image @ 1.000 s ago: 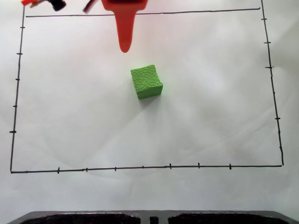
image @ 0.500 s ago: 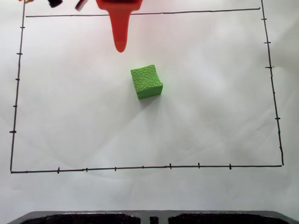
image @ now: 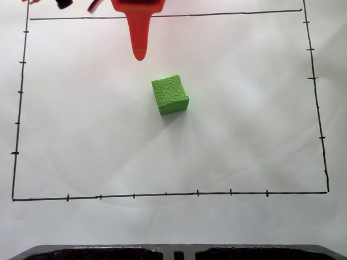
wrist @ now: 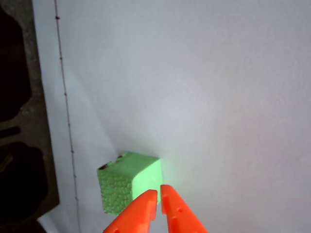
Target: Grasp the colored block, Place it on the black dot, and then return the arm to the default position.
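Observation:
The colored block [image: 170, 95], a green cube with a cracked surface, rests on the white paper near the middle of the drawn rectangle in the fixed view. The orange arm's gripper [image: 139, 53] hangs at the top edge, pointing down, clearly apart from the block. Seen from the wrist, the two orange fingertips stand slightly apart with nothing between them, so the gripper [wrist: 159, 193] is slightly open, and the block [wrist: 129, 187] lies just beyond them. A tiny dark mark [wrist: 119, 156] peeks out at the block's edge; I cannot tell whether it is the black dot.
Thin black border lines [image: 164, 194] with tick marks frame the paper. A dark foam tray [image: 92, 258] runs along the bottom of the fixed view and appears at the left as the tray [wrist: 19, 121] in the wrist view. Black and red cable ends [image: 60, 1] lie top left.
One second ago the gripper tip sat slightly further right and lower; it has drawn back a little toward the top left. The block has not moved.

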